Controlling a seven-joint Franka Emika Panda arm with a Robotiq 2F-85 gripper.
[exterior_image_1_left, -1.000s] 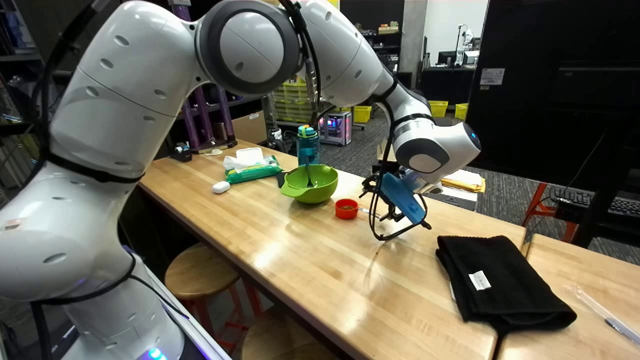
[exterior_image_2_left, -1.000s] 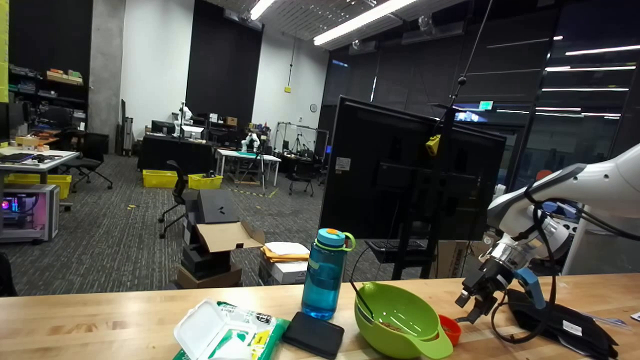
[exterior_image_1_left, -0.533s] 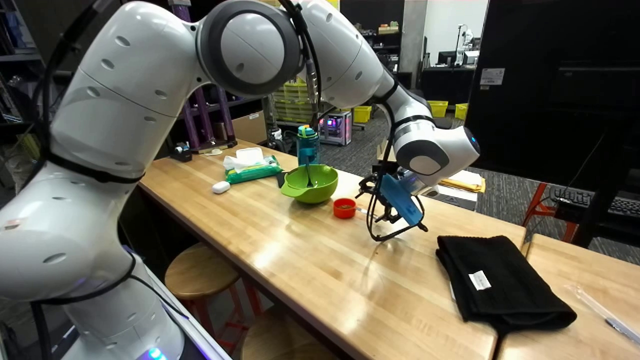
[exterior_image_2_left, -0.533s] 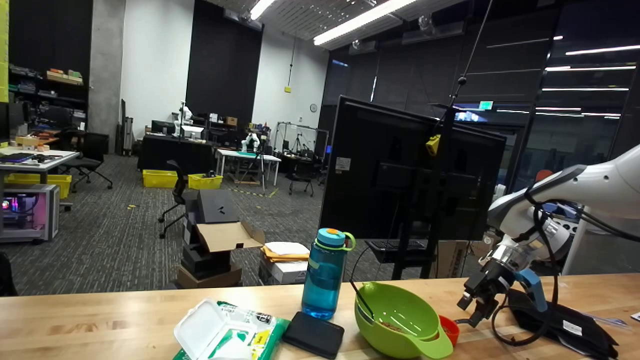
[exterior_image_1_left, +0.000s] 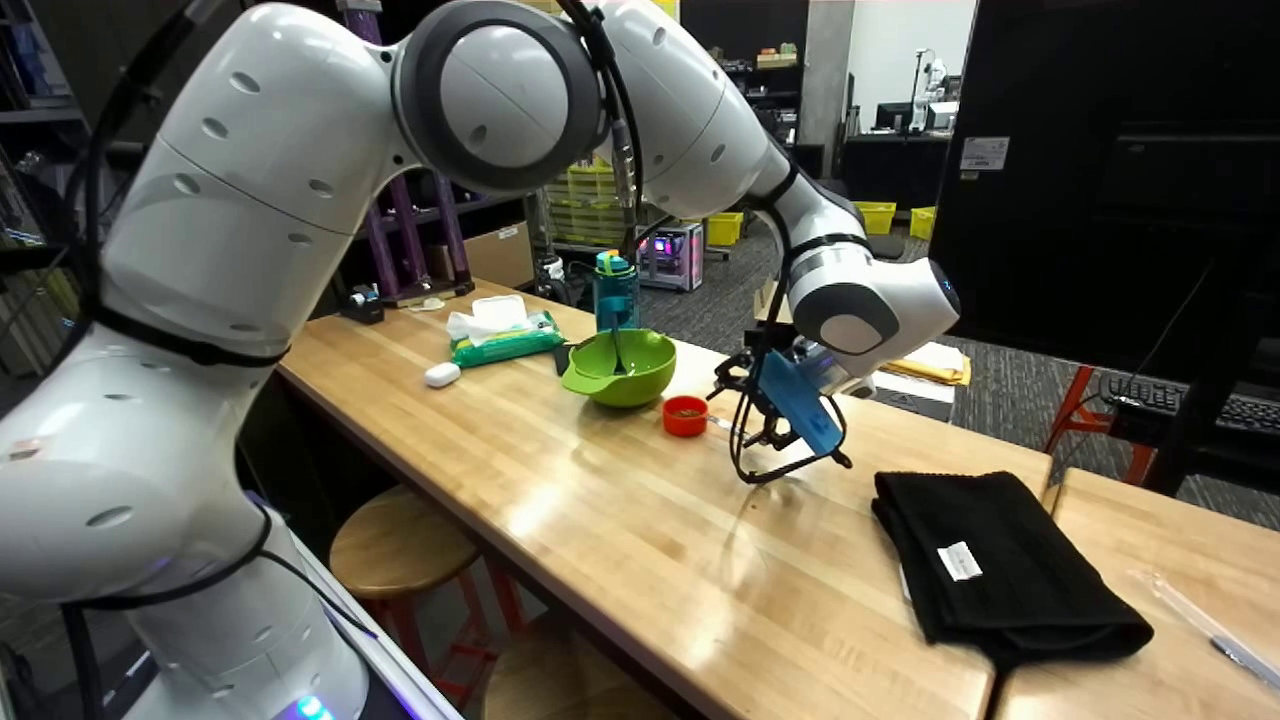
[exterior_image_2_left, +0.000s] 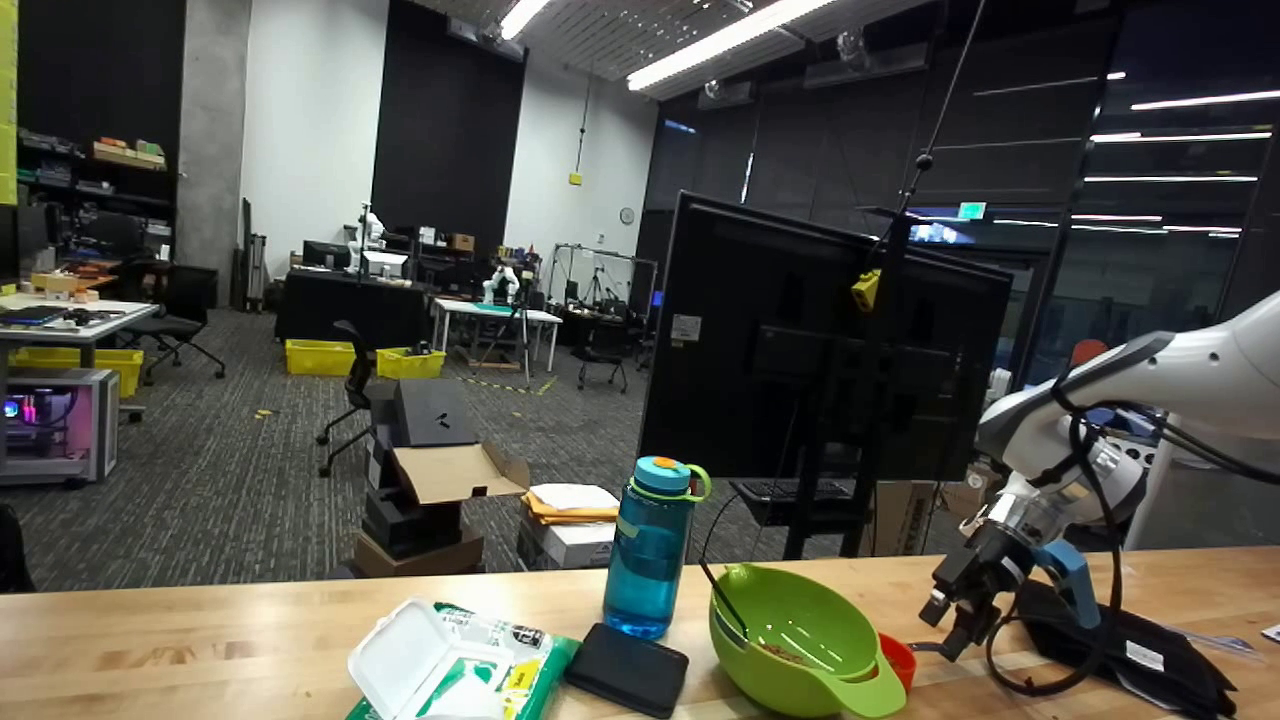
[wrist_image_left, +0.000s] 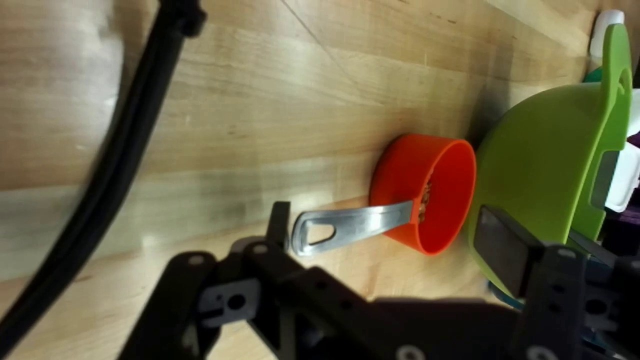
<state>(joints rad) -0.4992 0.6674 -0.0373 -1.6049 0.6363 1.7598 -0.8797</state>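
A red measuring cup (exterior_image_1_left: 685, 416) with a short metal handle sits on the wooden table beside the green bowl (exterior_image_1_left: 625, 385). Both also show in an exterior view, the cup (exterior_image_2_left: 898, 662) partly behind the bowl (exterior_image_2_left: 800, 640). In the wrist view the cup (wrist_image_left: 422, 195) holds some small brown bits, and its handle (wrist_image_left: 350, 226) points at one fingertip. My gripper (wrist_image_left: 392, 237) is open and holds nothing. One finger is at the handle's end, seemingly touching it; the other is near the bowl (wrist_image_left: 535, 150). The gripper also shows low over the table in both exterior views (exterior_image_1_left: 733, 418) (exterior_image_2_left: 942, 632).
A dark utensil stands in the bowl. A blue bottle (exterior_image_2_left: 648, 560), a black flat item (exterior_image_2_left: 628, 668) and a wipes pack (exterior_image_2_left: 480, 660) lie beyond it. A folded black cloth (exterior_image_1_left: 1000, 570) lies on the table's other side. A black cable (wrist_image_left: 135, 115) loops below my wrist.
The red cup has slid slightly towards the left in an exterior view, its handle turning a little. My gripper has shifted slightly the same way and stays open. The bowl has not moved.
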